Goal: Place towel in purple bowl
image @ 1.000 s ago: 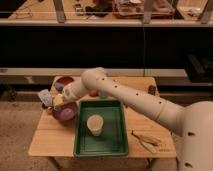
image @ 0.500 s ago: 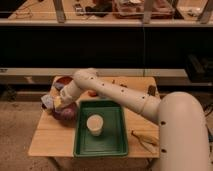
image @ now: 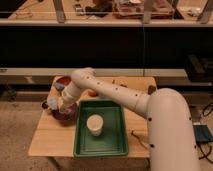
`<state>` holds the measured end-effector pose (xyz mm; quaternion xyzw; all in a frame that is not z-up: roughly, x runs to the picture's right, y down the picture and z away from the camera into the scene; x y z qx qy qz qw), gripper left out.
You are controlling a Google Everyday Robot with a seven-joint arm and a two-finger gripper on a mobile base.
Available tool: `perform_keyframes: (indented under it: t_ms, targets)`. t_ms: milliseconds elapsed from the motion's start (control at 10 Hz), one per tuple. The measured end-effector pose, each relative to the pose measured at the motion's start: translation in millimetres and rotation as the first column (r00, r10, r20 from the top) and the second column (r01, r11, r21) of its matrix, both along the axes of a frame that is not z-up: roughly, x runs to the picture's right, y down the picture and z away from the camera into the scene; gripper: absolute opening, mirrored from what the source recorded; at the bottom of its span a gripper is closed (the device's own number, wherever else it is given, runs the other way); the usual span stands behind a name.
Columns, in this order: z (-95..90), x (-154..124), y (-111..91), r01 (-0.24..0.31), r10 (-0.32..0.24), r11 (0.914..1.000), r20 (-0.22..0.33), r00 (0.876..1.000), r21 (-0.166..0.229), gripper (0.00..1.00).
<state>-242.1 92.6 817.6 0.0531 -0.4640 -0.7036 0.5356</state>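
- our gripper [image: 61, 104] hangs over the left edge of the table [image: 50, 140], right above the purple bowl [image: 66, 115]. honestly we cannot tell how the hand is set from this view.
- the pale grey-blue shape just above the bowl's left rim is part of the gripper itself. the gripper is opening, and we can't make out a towel carried in it.
- the bowl sits just beside the left wall of the green tray [image: 110, 145], which holds 1 white cup [image: 94, 125] near its middle.
- a reddish-brown bowl [image: 62, 81] sits at the table's back left corner, apart from the purple one. not our target.
- step in hand, as we read it: getting the cloth down into the bowl. to do it well we'd centre over the maroon inside first, since the gripper's body is toward the left rim, then go low as the hand opens so the folds don't drape over the edge.
- risk we see: soft cloth snagging on the hand, or nudging the bowl against the tray.
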Motion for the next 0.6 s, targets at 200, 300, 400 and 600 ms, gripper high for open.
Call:
perform_keyframes:
  t_ms: [200, 300, 400, 600]
  targets:
    - [4.6, 7.5, 2.1, 0.023, -0.022, 0.9997, -0.040, 0.999, 0.012, 0.80]
    - [3.5, 7.4, 2.2, 0.036, -0.034, 0.9991, -0.066, 0.997, 0.024, 0.80]
    - [2.4, 9.6, 0.6, 0.021, -0.019, 0.9996, -0.068, 0.997, 0.018, 0.80]
    - [-7.0, 19.1, -12.1, -0.040, 0.041, 0.9991, -0.040, 0.998, 0.011, 0.80]
